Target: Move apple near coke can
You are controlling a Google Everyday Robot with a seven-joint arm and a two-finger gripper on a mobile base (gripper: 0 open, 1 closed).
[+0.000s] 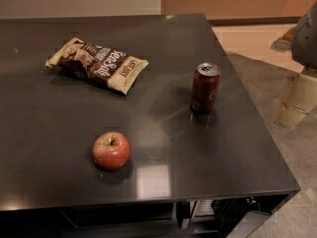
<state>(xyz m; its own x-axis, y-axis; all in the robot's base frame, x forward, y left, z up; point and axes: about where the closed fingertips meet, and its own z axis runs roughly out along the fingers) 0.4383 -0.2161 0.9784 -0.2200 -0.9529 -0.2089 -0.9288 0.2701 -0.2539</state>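
The apple [111,150] is small, round and red with a yellowish patch at its stem dimple. It sits on the dark table [59,113] near the front edge, left of centre. The coke can [205,88] stands upright to the right and further back, red with a silver top. A wide gap of bare tabletop lies between them. My gripper [293,112] hangs at the right edge of the view, beyond the table's right side and above the floor, well away from both the can and the apple.
A brown-and-cream snack bag [97,63] lies flat at the back left of the table. The table's right edge runs just past the can, and its front edge lies just below the apple. Grey floor [267,83] lies to the right.
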